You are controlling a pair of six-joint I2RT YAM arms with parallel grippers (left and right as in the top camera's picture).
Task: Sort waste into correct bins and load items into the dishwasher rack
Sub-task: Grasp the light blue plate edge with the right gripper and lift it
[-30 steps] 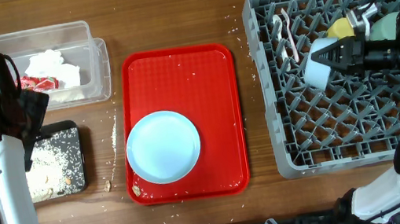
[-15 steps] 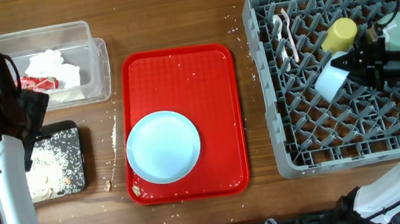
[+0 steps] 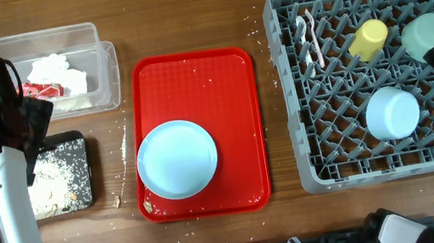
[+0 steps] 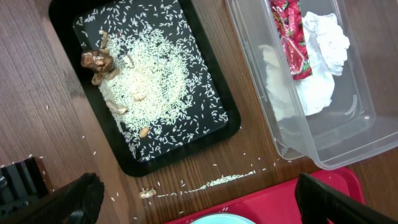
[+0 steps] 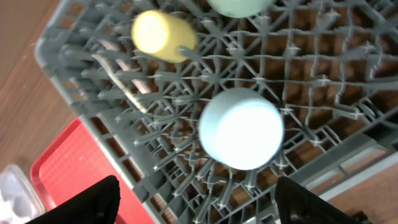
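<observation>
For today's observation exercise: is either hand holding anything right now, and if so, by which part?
Nothing is held: left hand and right hand are both open and empty.

Wooden table (image 3: 184, 14), clear tub (image 3: 102, 70), black tray (image 3: 75, 146), red tray (image 3: 195, 90), grey rack (image 3: 292, 84), stray crumbs (image 3: 126, 147)

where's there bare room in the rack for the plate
The rack is bare in its near-left part, bordered by the spoon and the blue bowl. Its far right is crowded: yellow cup, green saucer-bowl.
</observation>
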